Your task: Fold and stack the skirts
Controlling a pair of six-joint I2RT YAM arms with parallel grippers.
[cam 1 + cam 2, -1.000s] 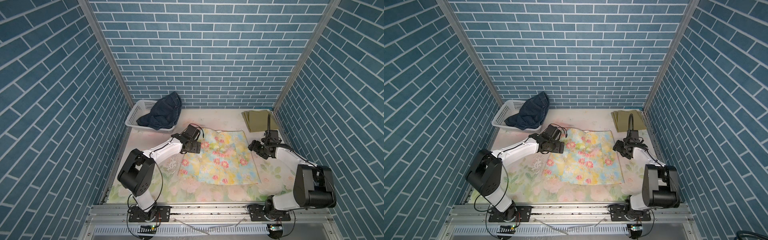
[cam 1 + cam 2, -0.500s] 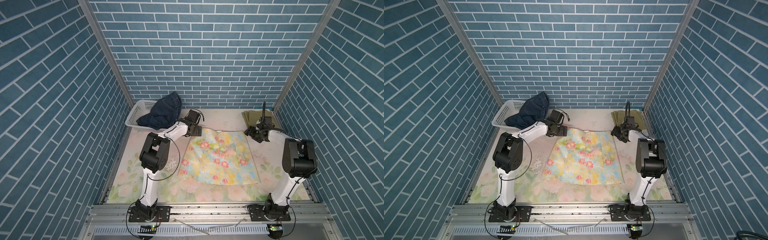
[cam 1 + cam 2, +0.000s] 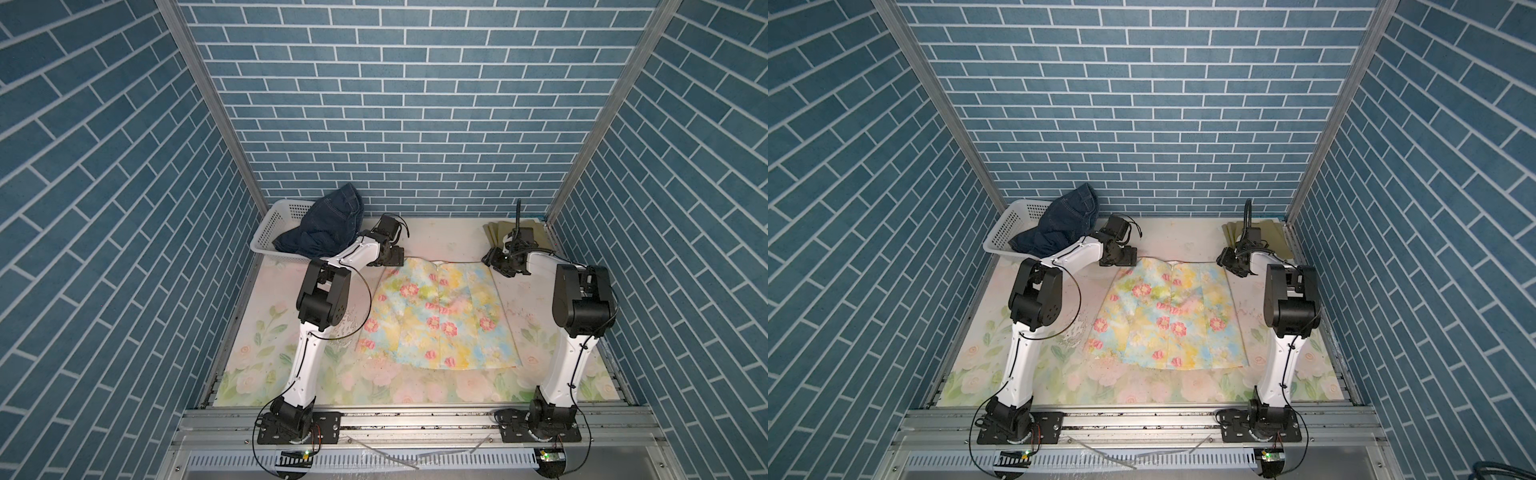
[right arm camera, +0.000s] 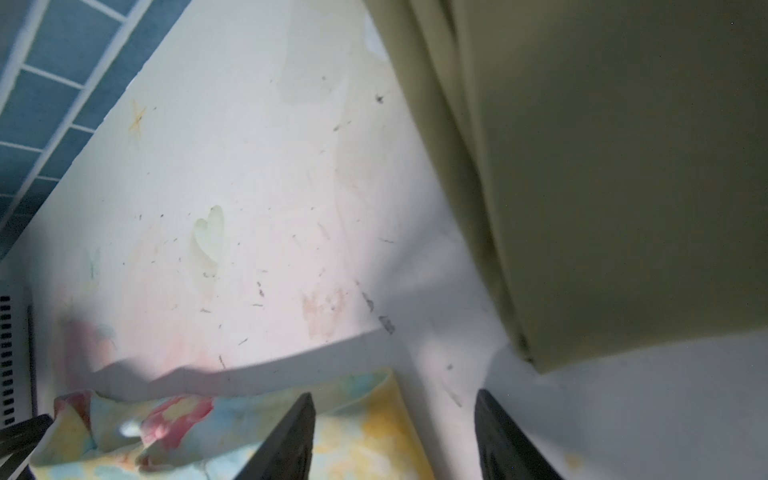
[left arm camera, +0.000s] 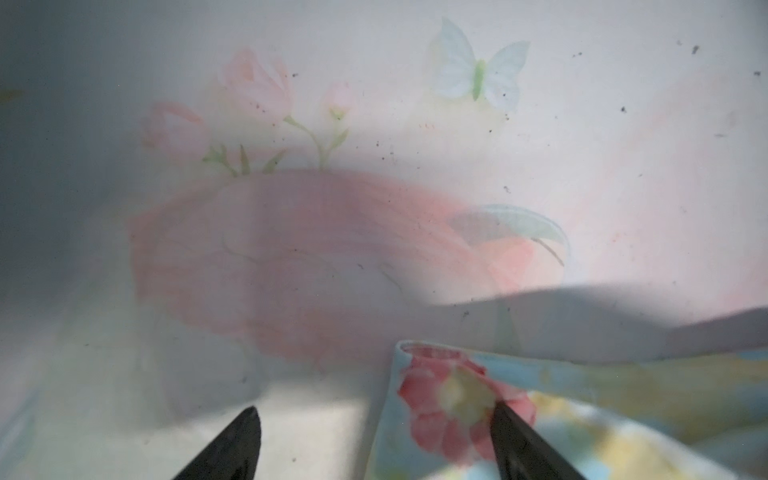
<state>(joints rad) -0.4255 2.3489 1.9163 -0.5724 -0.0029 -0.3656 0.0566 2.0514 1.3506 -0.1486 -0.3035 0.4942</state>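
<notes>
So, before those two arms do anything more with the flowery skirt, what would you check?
1. Floral skirt spread mostly flat: ok.
2. Left gripper open, straddling one far corner: ok.
3. Right gripper open, straddling the other far corner: ok.
4. Both corners pinched: not ok, jaws stand apart.
5. Olive skirt folded, apart from the right gripper: ok.
6. Denim skirt in the basket, out of the way: ok.
</notes>
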